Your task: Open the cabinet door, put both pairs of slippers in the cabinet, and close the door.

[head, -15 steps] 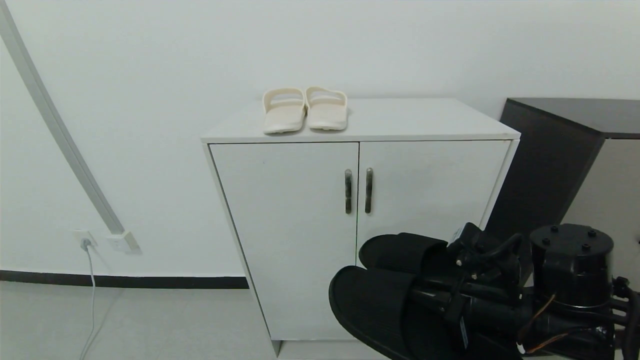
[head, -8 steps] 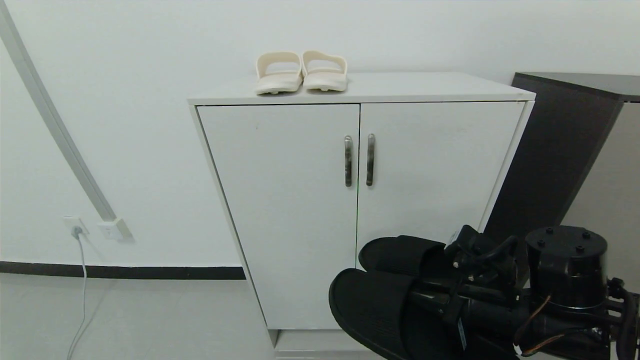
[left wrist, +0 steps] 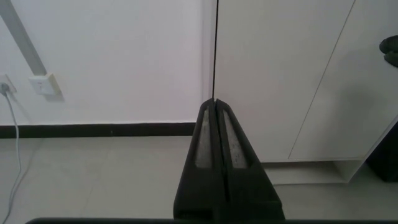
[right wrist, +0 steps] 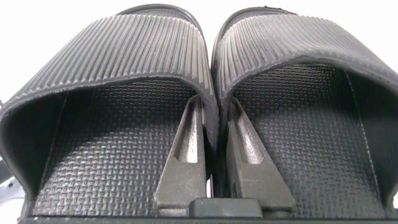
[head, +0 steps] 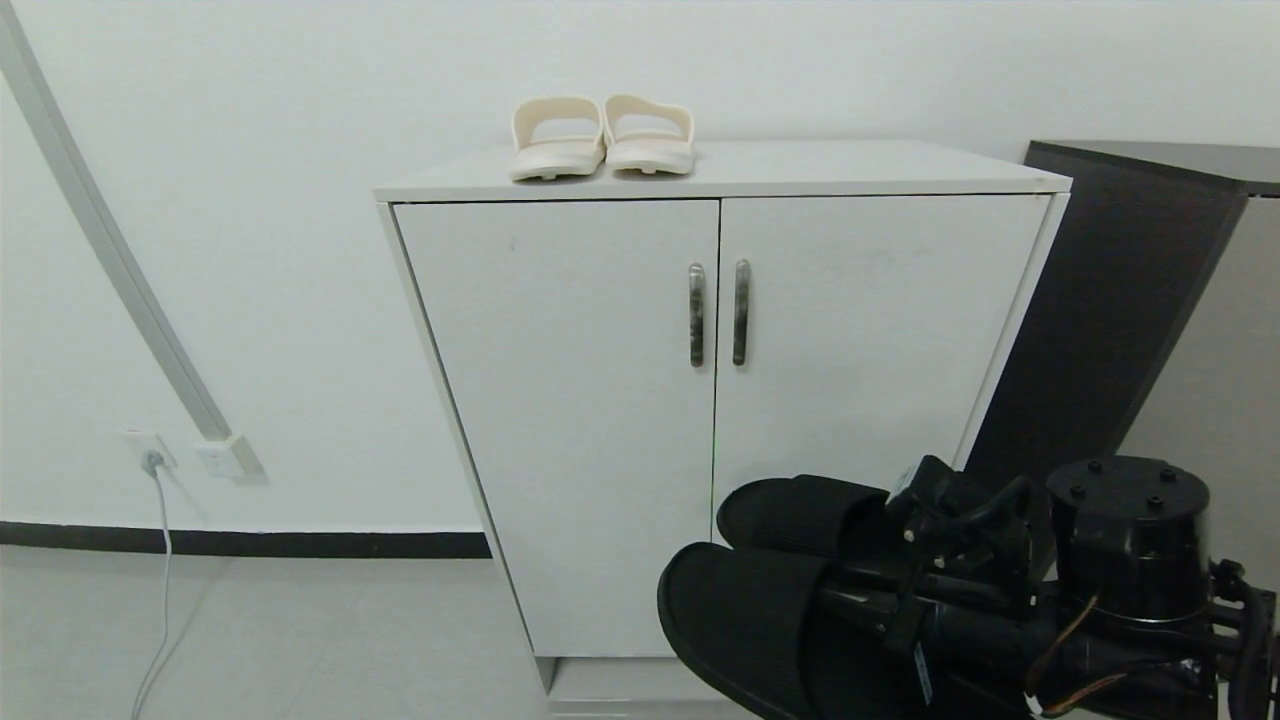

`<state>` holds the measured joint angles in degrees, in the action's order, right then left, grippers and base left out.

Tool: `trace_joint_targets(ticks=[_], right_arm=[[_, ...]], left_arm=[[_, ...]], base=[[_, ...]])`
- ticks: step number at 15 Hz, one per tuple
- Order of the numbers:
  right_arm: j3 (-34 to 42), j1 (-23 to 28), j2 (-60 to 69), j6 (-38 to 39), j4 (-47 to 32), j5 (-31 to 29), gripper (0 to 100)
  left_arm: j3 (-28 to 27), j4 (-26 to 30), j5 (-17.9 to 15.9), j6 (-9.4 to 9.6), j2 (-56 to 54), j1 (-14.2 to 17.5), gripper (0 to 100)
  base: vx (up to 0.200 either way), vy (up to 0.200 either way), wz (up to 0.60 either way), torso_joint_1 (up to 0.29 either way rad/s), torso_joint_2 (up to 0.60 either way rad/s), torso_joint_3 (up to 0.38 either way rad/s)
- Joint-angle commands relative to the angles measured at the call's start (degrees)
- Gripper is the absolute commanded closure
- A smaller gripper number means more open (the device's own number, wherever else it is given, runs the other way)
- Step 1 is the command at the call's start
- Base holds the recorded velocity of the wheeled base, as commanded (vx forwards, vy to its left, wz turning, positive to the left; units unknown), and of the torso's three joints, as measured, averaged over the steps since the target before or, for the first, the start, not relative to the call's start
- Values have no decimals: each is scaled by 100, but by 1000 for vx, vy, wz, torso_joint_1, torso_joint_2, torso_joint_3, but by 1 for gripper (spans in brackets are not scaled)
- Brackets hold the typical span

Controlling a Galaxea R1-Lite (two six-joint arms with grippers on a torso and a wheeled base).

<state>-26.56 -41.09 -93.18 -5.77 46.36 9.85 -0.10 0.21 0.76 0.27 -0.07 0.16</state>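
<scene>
A white two-door cabinet (head: 600, 450) stands against the wall with both doors shut and two dark handles (head: 717, 314) at the middle seam. A cream pair of slippers (head: 602, 137) rests on its top. My right gripper (head: 880, 585), low in front of the right door, is shut on a black pair of slippers (head: 760, 590); its fingers (right wrist: 186, 162) pinch the two inner walls of the black slippers (right wrist: 211, 81) together. My left gripper (left wrist: 216, 102) is shut with nothing in it, pointing toward the cabinet's left edge (left wrist: 214, 50).
A dark cabinet (head: 1120, 300) stands right of the white one. A grey conduit (head: 110, 260) runs down the wall to a socket (head: 150, 455) with a cable hanging to the floor (head: 250, 640). Open floor lies left of the cabinet.
The head camera has dropped lower, so the cabinet sits higher in view. The right gripper still holds the black slippers in the same place.
</scene>
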Motion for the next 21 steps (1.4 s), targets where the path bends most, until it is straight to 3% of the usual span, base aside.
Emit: trace_joint_targets(ticks=[1,5,9,10,13,18,19,21], right_arm=[[2,-4,-7,-3,5,-1,100],[2,-4,-24,-3,-4,8,100],[11,-4,-24,-3,-4,-1,100],[11,-4,-33,-3,-4,-1,100],[20,-13,-51,-3,-4,-1,100],[90,-30,-51,-12,84,-9,100],[99,-30,-86,-30,145,-18,100],[99,-39,-112,-30,154,-9,100]], left_arm=[[1,-3,4,0,7,2,100],[1,-3,4,0,7,2,100],[1,-3,-14,35,7,-7,100],[1,-3,-32,35,7,2,0],[1,6,-49,70,7,2,0],[-34,-12,-5,448,464,2,0],[-140,-30,-49,430,535,2,0],[-781,-30,-137,-71,948,-7,0]], base=[[0,0,0,-12,115,95],[-150,0,0,0,44,27],[0,0,0,0,0,0],[0,0,0,0,0,0],[0,0,0,0,0,0],[0,0,0,0,0,0],[0,0,0,0,0,0],[0,0,0,0,0,0]])
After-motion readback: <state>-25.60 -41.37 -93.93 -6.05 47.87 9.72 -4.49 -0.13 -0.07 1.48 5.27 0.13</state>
